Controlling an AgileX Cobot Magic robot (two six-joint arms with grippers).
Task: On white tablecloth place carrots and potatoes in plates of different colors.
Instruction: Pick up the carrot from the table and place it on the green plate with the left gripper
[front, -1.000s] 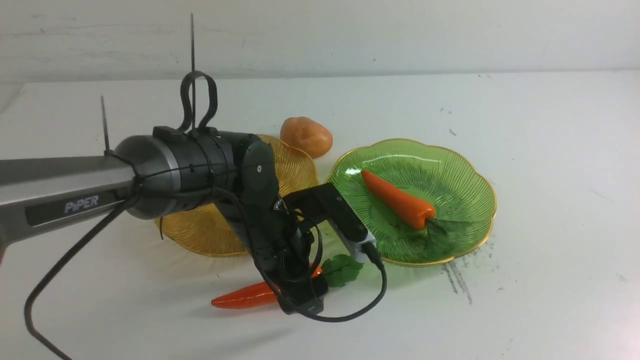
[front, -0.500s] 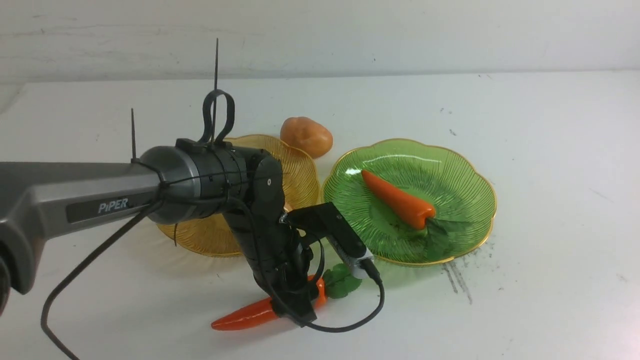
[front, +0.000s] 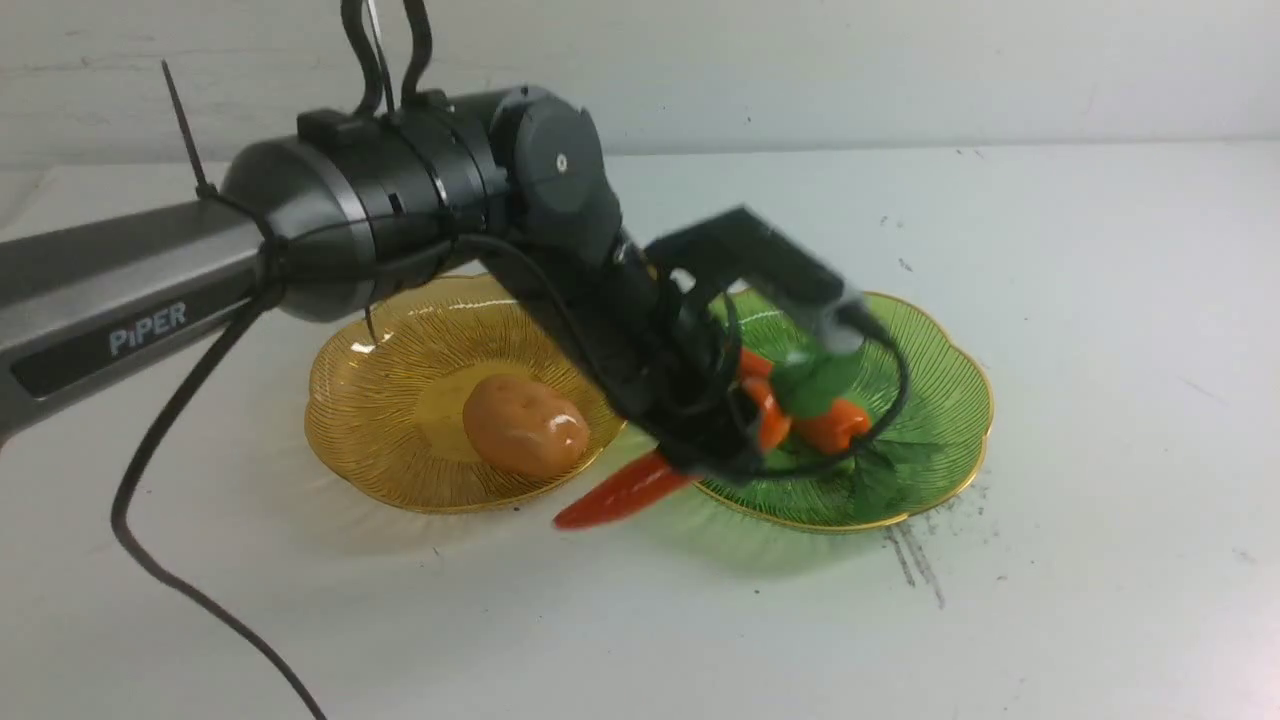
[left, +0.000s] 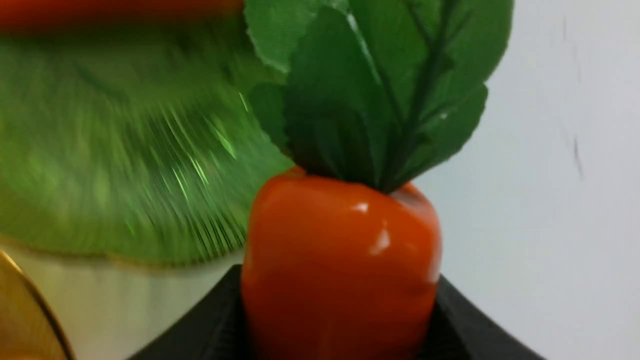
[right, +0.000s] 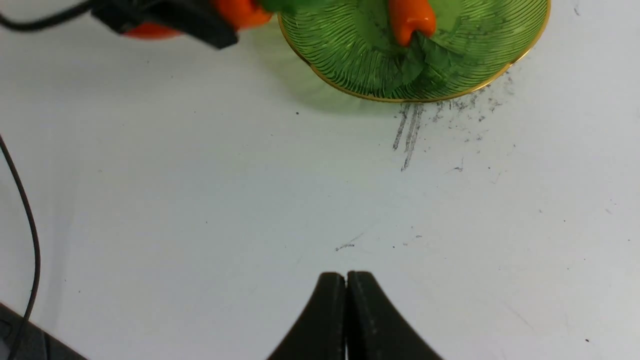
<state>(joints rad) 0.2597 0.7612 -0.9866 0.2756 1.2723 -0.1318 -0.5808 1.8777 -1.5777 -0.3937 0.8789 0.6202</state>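
Two plates sit side by side on the white tablecloth (front: 1100, 300), and all the action is on the left arm! The left gripper (front: 715, 450) has its fingers clamped partway in on the thick end of the lifted carrot (front: 620, 497), just below the leaves (left: 380, 100). In the wrist view that orange shoulder is wedged snugly between the two black pads. The lifted carrot hangs at a slant over the near-left rim of the green plate (front: 930, 400). Its pointed tip angles left, to just in front of the amber plate's near-right rim. The tip looks clear of the cloth, though motion blur makes that hard to call. Inside the green plate lies the resting carrot (front: 835, 428), with its leafy top fanned out toward the plate's near rim. Over to the left, the amber plate (front: 380, 400) holds a glossy potato (front: 523, 425), sitting a little right of its centre. The right gripper (right: 346, 310) has its fingers pressed tight together with nothing between them. It hangs over bare cloth close to the near edge, well apart from the green plate. Grey scuff streaks (right: 409, 135) mark the cloth just beside the green plate's near rim. A black cable (front: 170, 500) loops down from the left arm across the cloth's near-left corner.
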